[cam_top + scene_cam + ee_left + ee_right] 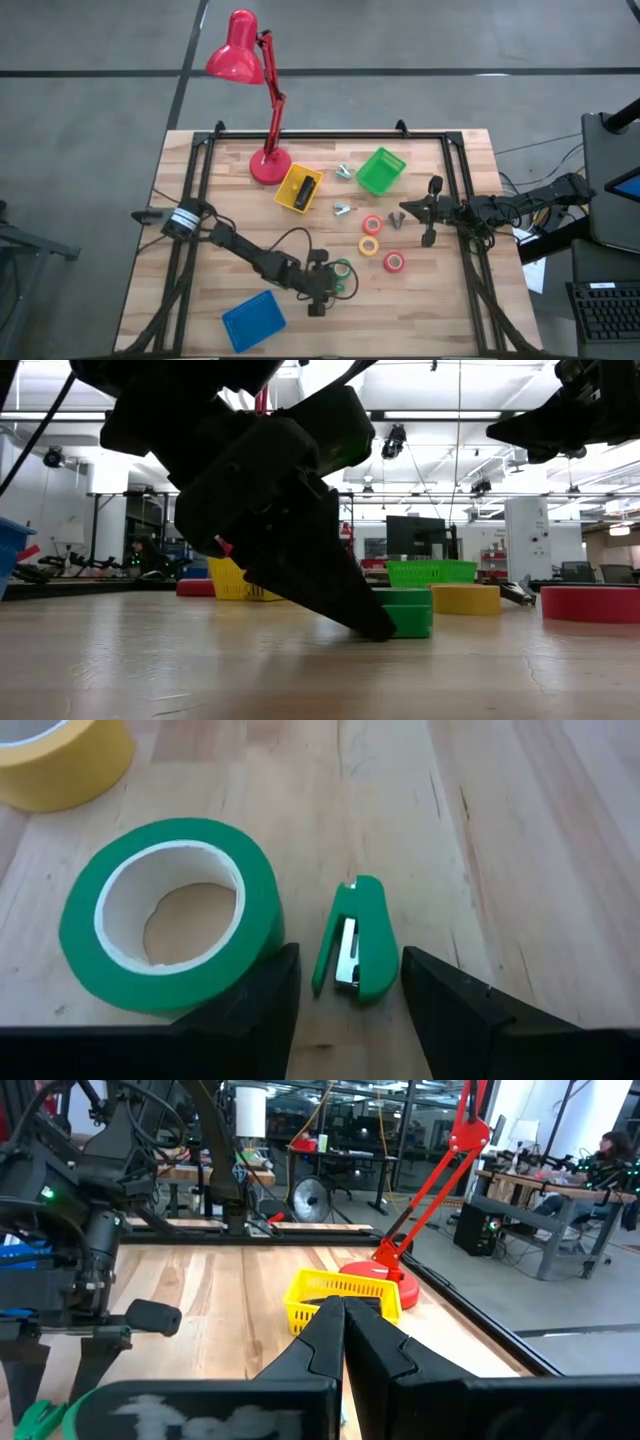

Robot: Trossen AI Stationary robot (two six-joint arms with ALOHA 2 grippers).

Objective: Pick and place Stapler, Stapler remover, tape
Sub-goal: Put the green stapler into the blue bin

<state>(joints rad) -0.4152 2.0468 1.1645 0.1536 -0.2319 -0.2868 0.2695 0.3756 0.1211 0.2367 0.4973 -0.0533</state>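
Observation:
My left gripper (345, 982) is open, low over the table. Its fingers stand on either side of a small green stapler-shaped piece with a metal insert (352, 942), with a gap on each side. The green tape roll (165, 910) lies flat right beside one finger. The orange (372, 224), yellow (369, 245) and red (394, 262) rolls lie flat farther right. A dark oblong bar, the stapler (305, 189), lies in the yellow basket (290, 198). Small silvery claws (342, 209) lie on the wood. My right gripper (343, 1320) is shut and empty, above the table right of the rolls.
A green basket (380, 170) stands at the far side and a blue bin (253, 321) near the near edge. The red desk lamp's base (268, 166) is left of the yellow basket. Bare wood lies at the table's left and near right.

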